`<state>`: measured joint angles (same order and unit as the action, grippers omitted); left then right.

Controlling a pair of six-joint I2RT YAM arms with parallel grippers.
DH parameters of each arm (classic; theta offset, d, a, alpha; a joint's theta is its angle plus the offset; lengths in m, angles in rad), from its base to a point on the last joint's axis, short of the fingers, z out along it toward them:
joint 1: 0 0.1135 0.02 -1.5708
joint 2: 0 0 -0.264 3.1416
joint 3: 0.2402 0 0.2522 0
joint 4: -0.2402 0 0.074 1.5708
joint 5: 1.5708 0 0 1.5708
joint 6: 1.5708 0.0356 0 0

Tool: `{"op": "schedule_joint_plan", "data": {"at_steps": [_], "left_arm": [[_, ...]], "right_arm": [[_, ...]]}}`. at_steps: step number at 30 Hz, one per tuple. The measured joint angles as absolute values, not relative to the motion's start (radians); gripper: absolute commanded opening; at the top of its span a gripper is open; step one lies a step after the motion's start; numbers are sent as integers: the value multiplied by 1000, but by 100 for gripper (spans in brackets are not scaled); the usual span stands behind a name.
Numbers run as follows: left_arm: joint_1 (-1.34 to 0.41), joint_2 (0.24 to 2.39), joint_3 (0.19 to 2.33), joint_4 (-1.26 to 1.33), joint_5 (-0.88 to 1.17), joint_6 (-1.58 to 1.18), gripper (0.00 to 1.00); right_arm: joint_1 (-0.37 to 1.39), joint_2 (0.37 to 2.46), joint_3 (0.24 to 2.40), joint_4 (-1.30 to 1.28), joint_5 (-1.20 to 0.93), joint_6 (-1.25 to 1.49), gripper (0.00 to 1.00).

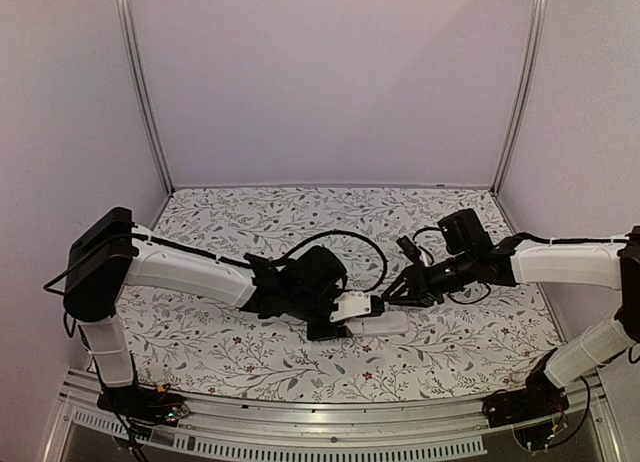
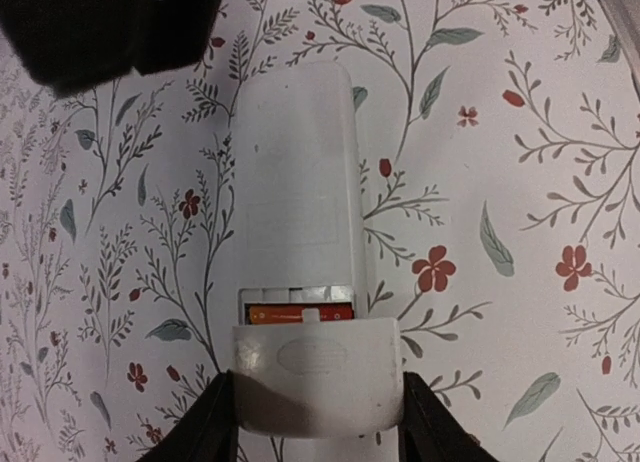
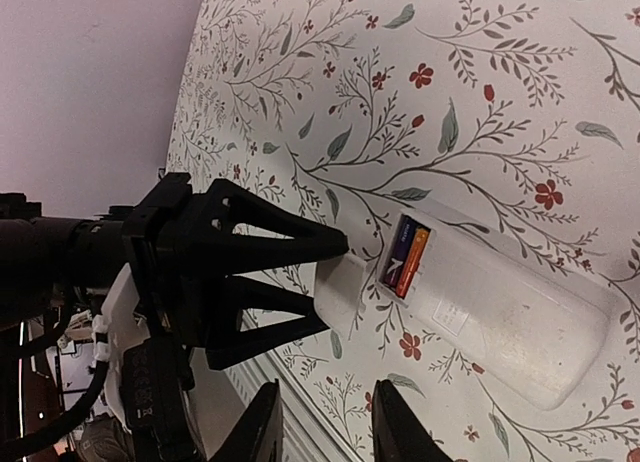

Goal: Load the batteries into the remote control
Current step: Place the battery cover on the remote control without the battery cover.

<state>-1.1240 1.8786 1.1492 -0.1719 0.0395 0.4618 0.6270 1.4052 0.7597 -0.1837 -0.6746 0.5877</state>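
The remote control (image 2: 295,182) lies white back up on the floral table, its battery bay open. An orange battery (image 3: 415,264) and a dark battery (image 3: 400,252) lie side by side in the bay. In the left wrist view only the orange battery (image 2: 300,313) shows. My left gripper (image 2: 318,422) is shut on the white battery cover (image 2: 318,372), holding it over the near end of the bay. My right gripper (image 3: 325,422) hovers beside the remote control (image 3: 500,312), jaws apart with nothing between them. In the top view the right gripper (image 1: 390,297) faces the left gripper (image 1: 350,310) over the remote control (image 1: 385,325).
The left gripper's black fingers (image 3: 290,242) reach in from the left in the right wrist view. The table's front metal rail (image 1: 300,422) runs some way in front of the remote. Grey walls enclose the table on three sides. A black cable (image 1: 350,242) loops above the left wrist.
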Motion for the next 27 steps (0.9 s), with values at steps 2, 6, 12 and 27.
{"op": "schedule_joint_plan", "data": {"at_steps": [2, 6, 12, 27], "left_arm": [[-1105, 1886, 1158, -171, 57, 464, 42], [-1076, 1892, 1169, -170, 83, 471, 44], [-1068, 1931, 1198, -171, 108, 473, 46], [-1048, 1997, 1243, -203, 146, 474, 48]], "right_arm": [[627, 1431, 760, -149, -696, 613, 25], [627, 1491, 760, -78, -741, 659, 22], [627, 1570, 760, 19, -793, 728, 18], [629, 1678, 760, 149, -849, 821, 9]]}}
